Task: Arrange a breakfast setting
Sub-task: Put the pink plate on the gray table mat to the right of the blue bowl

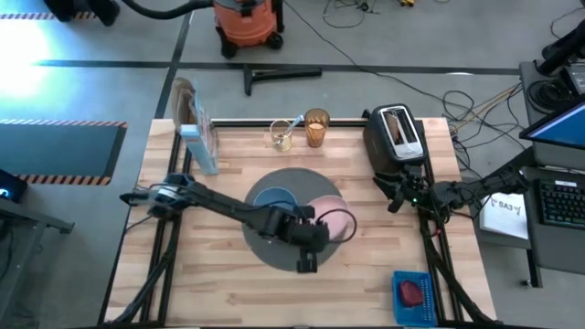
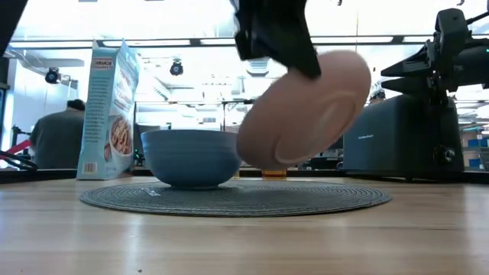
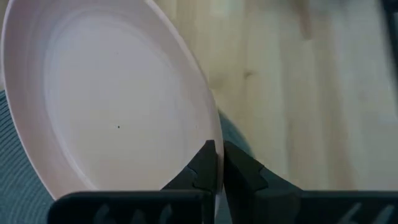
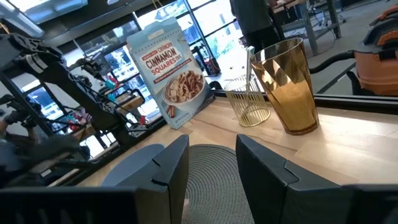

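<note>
Left gripper [image 1: 311,239] pinches the plate [image 1: 335,222] by its rim over the mat [image 1: 265,243], beside the bowl [image 1: 274,198]; the right gripper [image 1: 395,195] waits open near the toaster [image 1: 395,133]. Low down, the plate [image 2: 306,111] hangs steeply tilted above the mat [image 2: 237,198]. At the wrist, fingers [image 3: 204,165] grip only the edge, so I judge it could slip out or clip the bowl.

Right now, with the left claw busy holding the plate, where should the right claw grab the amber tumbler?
Grip the amber tumbler around its lower half, coming in level from the right claw's side. It stands upright and tapers downward, and the clear glass crowds its far side.
</note>
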Tool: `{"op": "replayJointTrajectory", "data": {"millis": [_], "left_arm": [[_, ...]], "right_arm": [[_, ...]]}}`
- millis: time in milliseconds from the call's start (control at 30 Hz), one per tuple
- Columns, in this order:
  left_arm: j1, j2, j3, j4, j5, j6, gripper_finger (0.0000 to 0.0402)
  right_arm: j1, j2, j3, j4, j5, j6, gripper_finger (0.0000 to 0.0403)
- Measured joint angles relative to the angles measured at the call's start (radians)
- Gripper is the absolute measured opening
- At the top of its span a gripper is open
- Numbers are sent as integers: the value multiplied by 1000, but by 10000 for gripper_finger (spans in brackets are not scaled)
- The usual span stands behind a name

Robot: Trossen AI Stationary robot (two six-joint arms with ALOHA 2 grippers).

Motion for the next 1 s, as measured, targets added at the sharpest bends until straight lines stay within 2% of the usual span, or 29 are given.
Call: {"op": "replayJointTrajectory", "data": {"millis": [367,600,767,1000], "left_arm": [[69,103,55,-27,-6,118,0],[89,182,151,-119,-9,138,4],[91,281,292,-279,-8,121,17],[91,433,560,-493,-35,108,29]], "right_arm": [[0,0,0,0,-1,0,123],[0,0,0,-2,-4,0,123],[0,0,0,-2,-4,0,123],[0,0,0,-2,-4,0,123]]}}
